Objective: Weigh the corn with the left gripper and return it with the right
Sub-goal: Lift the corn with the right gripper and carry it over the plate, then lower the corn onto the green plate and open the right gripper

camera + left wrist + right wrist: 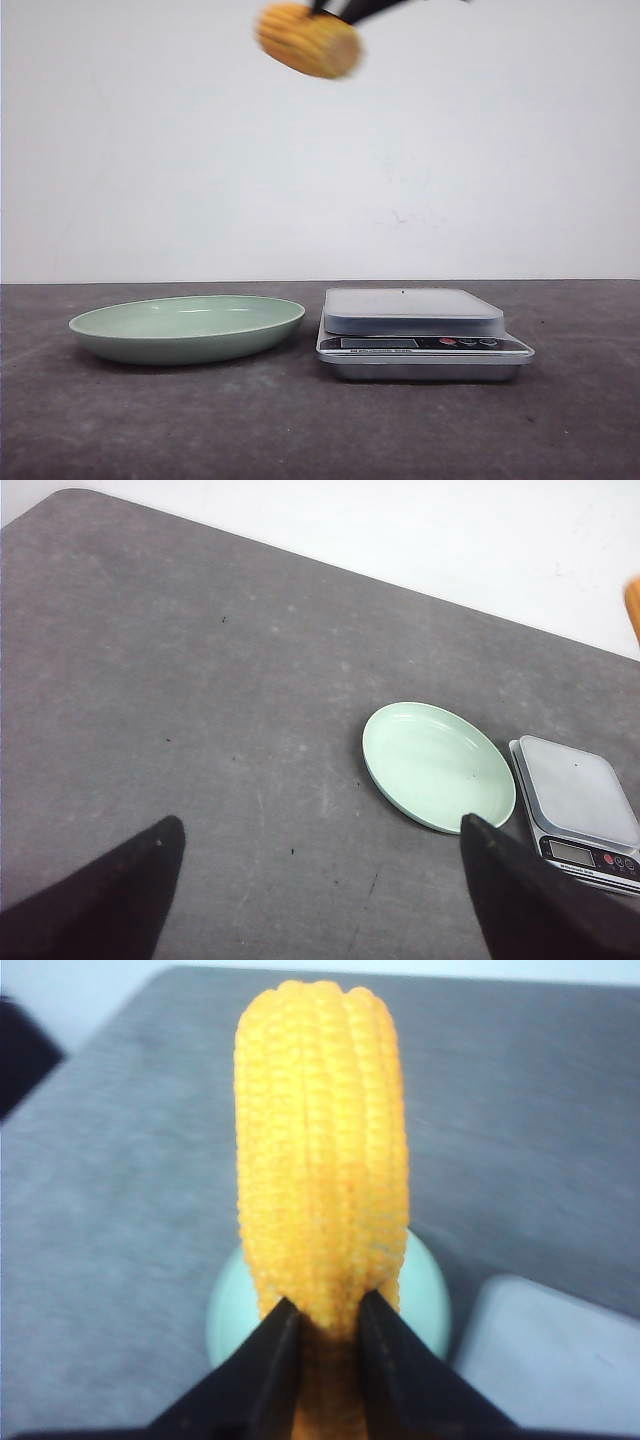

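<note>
Three views. Front view: the corn hangs high above the gap between the green plate and the scale, both bare, so I judge the weighing done and only the return to the plate left. My right tool is cut off by the frame edge, and motion blur softens the cob. Left wrist view: my left tool stands wide open, holding nothing, well back from plate and scale. Right wrist view: my right tool is closed on the corn's near end; its far end is visible.
</note>
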`<state>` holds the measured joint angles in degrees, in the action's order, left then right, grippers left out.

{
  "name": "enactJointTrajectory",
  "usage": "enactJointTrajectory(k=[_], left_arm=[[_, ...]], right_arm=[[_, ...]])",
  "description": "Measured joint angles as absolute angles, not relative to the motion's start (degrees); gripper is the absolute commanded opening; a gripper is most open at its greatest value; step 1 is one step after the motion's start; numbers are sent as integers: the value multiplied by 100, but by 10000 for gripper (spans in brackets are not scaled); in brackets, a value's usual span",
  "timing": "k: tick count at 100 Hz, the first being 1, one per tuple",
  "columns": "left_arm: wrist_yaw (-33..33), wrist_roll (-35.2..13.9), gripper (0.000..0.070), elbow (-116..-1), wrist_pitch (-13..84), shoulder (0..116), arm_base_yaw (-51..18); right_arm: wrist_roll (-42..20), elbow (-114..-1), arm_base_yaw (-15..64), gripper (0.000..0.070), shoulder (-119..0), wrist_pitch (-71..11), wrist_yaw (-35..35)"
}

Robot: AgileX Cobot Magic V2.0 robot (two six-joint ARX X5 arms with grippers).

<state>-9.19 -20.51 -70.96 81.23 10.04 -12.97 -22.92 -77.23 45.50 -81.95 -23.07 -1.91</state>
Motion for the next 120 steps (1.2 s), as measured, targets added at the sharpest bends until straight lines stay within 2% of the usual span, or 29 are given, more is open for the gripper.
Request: enactJointTrajectory(k=[24,44,63,66,69,80,83,85,108,120], left_arm=[[-919,-2051,509,-7096,8123,1004,-1297],[-919,-2051,509,-7096,8123,1004,-1297],[-919,-2051,509,-7096,8123,1004,-1297],[-919,-2051,509,-7096,8123,1004,-1297],[-919,-2051,509,-7096,8123,1004,-1297],[-921,-2051,509,-7096,8123,1004,-1297],[-919,-2051,509,-7096,8123,1004,-1297],[-919,-2051,509,-7096,8123,1004,-1297],[-919,-2051,509,-7096,8123,1004,-1297],[-923,-2051,509,-7096,8123,1004,-1297]], right_arm=[[-2320,-8499,4799,0,-9629,-2292,-169],[-2443,-8549,4713,0,-10663,-2300,-152],[-2451,-8549,4644,5,-11128,-2309,-104],[-2451,-8549,4644,31,-11163,-2309,-86],[-2451,-8549,4646,94,-11187,-2311,-51],[-2449,-8549,4650,501,-11201,-2224,1],[-2449,-8549,4650,581,-11201,-2154,1],[-2451,-8549,4650,609,-11201,-2115,5],[-2445,-8552,4580,613,-11201,-1905,165],[-2320,-8639,4359,613,-11163,-2241,633]])
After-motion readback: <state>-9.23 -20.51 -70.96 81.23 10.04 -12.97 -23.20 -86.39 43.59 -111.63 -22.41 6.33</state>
